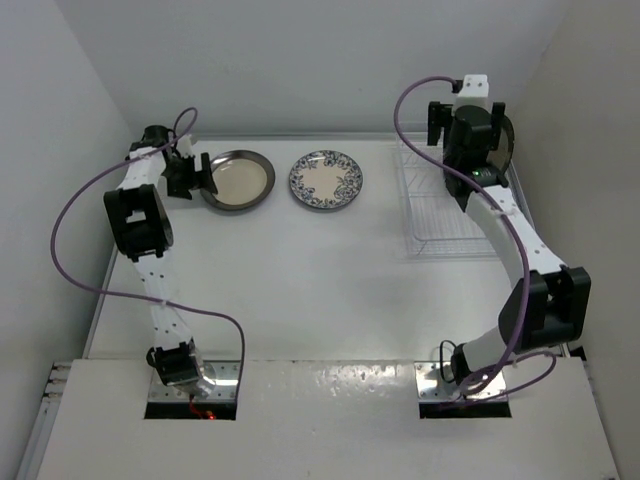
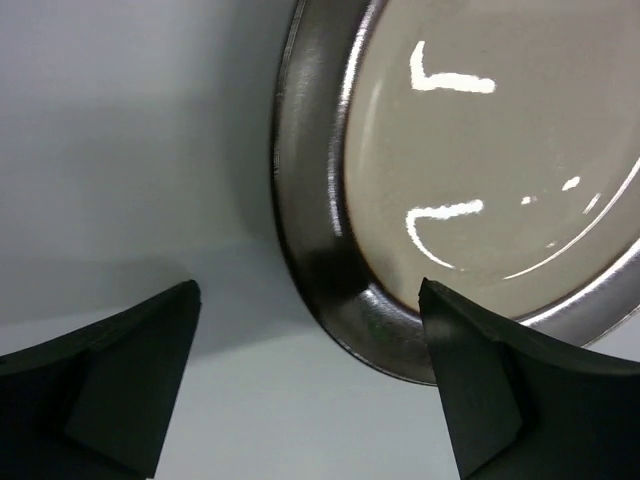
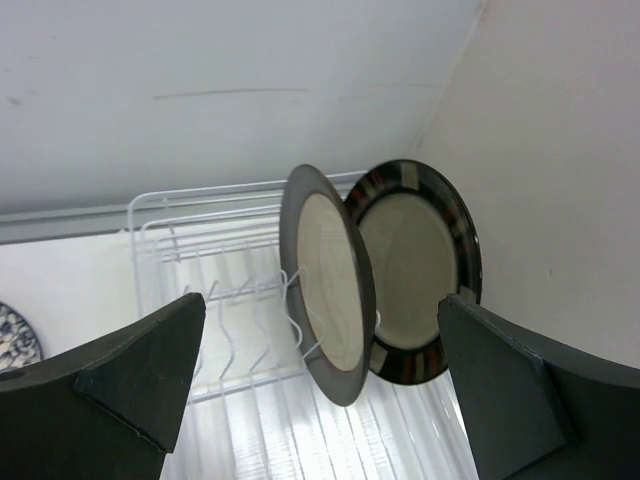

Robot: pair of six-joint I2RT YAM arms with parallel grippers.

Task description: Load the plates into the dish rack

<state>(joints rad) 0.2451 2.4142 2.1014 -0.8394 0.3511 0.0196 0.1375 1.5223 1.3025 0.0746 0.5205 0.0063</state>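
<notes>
A cream plate with a dark grey rim [image 1: 238, 180] lies flat at the back left of the table. My left gripper [image 1: 200, 178] is open at its left edge. In the left wrist view one fingertip [image 2: 450, 330] hangs over the rim [image 2: 330, 250], the other over bare table. A blue floral plate [image 1: 326, 181] lies flat to its right. The white wire dish rack [image 1: 440, 215] stands at the back right. Two plates stand upright in it, a grey-rimmed one [image 3: 325, 285] and a striped-rimmed one [image 3: 420, 270]. My right gripper [image 3: 322, 300] hangs open above them, holding nothing.
Walls close the table in at the back, left and right, and the rack [image 3: 200, 230] sits close to the right wall. The slots to the left of the standing plates hold nothing. Purple cables loop off both arms.
</notes>
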